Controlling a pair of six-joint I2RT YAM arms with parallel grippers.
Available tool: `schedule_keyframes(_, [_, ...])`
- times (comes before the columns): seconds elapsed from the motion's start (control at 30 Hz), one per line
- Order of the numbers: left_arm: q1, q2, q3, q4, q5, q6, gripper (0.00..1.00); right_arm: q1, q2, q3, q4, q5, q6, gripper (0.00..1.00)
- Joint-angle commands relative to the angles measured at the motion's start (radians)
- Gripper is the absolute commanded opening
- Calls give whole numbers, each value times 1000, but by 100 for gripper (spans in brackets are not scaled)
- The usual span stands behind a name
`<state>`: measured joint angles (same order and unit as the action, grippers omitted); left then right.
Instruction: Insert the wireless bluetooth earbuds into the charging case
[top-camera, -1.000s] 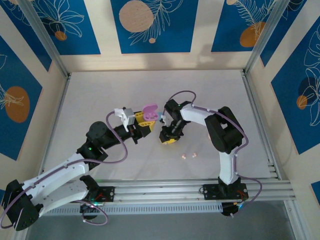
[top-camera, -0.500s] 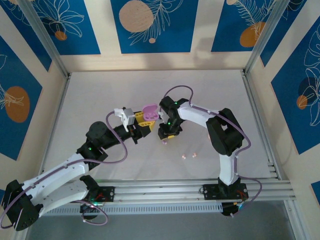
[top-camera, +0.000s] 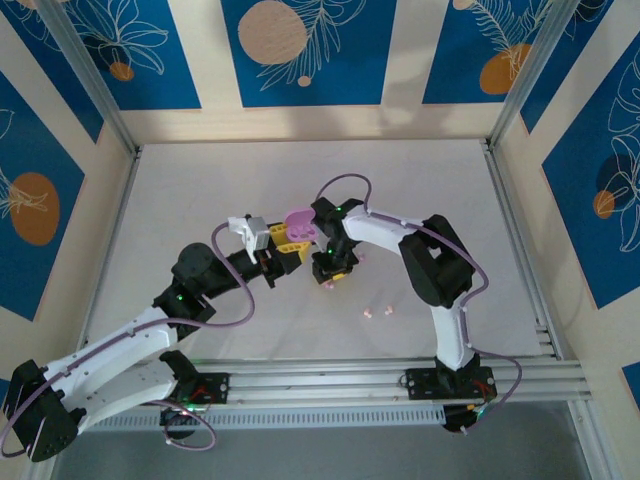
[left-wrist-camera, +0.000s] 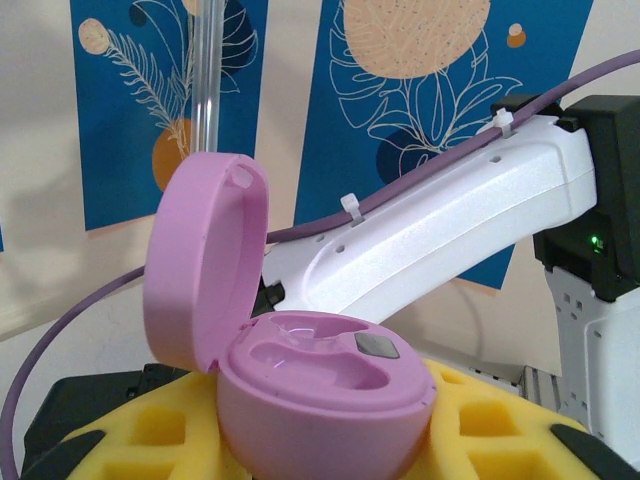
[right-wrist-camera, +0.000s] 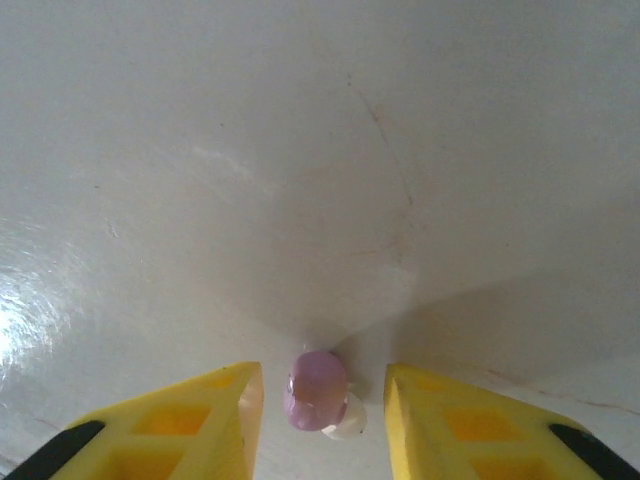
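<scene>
My left gripper (top-camera: 288, 243) is shut on the lilac charging case (top-camera: 298, 224), holding it above the table with its lid up. In the left wrist view the case (left-wrist-camera: 320, 400) sits between the yellow fingers (left-wrist-camera: 490, 425); its lid (left-wrist-camera: 205, 260) stands open and both wells look empty. My right gripper (top-camera: 330, 268) points down at the table just right of the case. In the right wrist view its fingers (right-wrist-camera: 200, 420) stand open on either side of a lilac earbud (right-wrist-camera: 317, 390), which lies on the table with a gap on each side. Two pink earbuds (top-camera: 368, 313) (top-camera: 388, 308) lie further right.
The right arm's white link (left-wrist-camera: 450, 210) is to the right of the held case. Metal frame rails (top-camera: 400, 375) run along the near edge of the white table (top-camera: 200, 180), and patterned walls enclose the other three sides.
The right gripper has shifted a little left, so the lilac earbud now lies between its fingers. The left arm and the case have stayed still.
</scene>
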<state>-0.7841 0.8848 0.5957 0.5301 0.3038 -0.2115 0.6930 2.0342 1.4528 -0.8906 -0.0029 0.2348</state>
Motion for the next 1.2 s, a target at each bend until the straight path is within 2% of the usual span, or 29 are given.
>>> schedule_keyframes(0.0, [-9, -19, 15, 11, -15, -15, 22, 12, 20, 35, -36, 0, -15, 37])
schedule_keyframes(0.63, [-10, -2, 19, 19, -12, -20, 22, 22, 44, 31, -42, 2, -10, 26])
schedule_keyframes(0.83, [-10, 0, 19, 21, -12, -20, 22, 9, -18, 13, -31, -47, 15, 21])
schedule_keyframes(0.9, [-10, -2, 18, 21, -12, -19, 22, -14, -73, -16, 5, -117, 35, 21])
schedule_keyframes(1.0, [-10, -9, 15, 13, -17, -10, 22, -77, -185, -94, 102, -301, 89, 21])
schedule_keyframes(1.17, [-9, -29, 16, -20, -26, 25, 22, -213, -359, -237, 300, -712, 197, 22])
